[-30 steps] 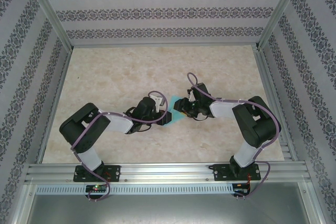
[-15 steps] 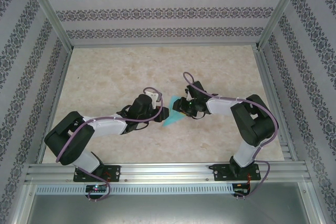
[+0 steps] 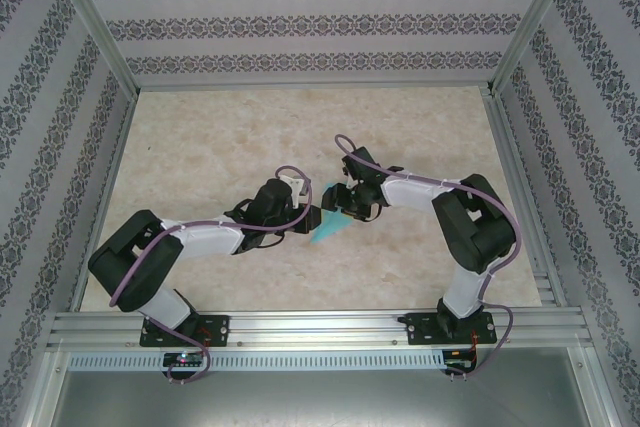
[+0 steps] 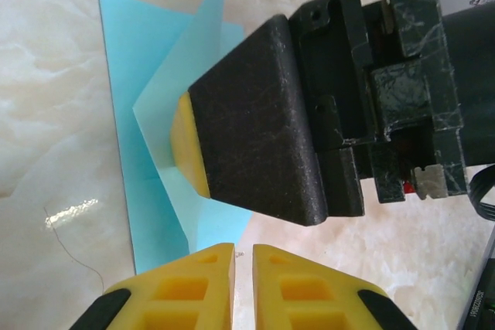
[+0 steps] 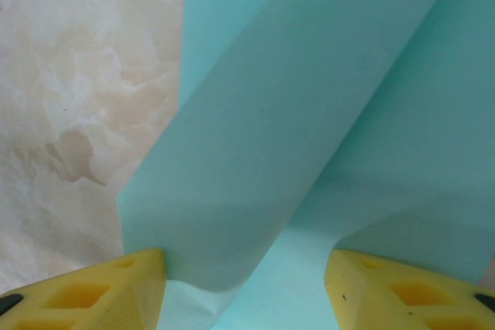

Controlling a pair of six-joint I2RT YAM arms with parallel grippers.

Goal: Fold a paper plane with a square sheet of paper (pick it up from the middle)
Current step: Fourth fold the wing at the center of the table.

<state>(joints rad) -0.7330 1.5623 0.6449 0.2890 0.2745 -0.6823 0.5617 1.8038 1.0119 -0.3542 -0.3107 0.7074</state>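
Left gripper (image 4: 243,264) has been drawn almost shut, only a thin slit being left between the jaws; nothing is seen caught there, and it is held at the near edge of the paper (image 4: 139,129). Right gripper (image 5: 244,284) has been widened and is spread open over the paper, one pad (image 4: 188,144) apparently pressed on a raised flap, with nothing gripped. Over the last second the left arm has been raised and its gripper brought up to the paper, while the right gripper has been shifted leftward onto it. The paper is found mid-tabletop (image 3: 220,137) between both grippers, partly folded into diagonal flaps, one pointed tip toward the near side. A crease is judged to be under way, the plane far from finished. No container is seen; the paper lies bare on the tabletop.
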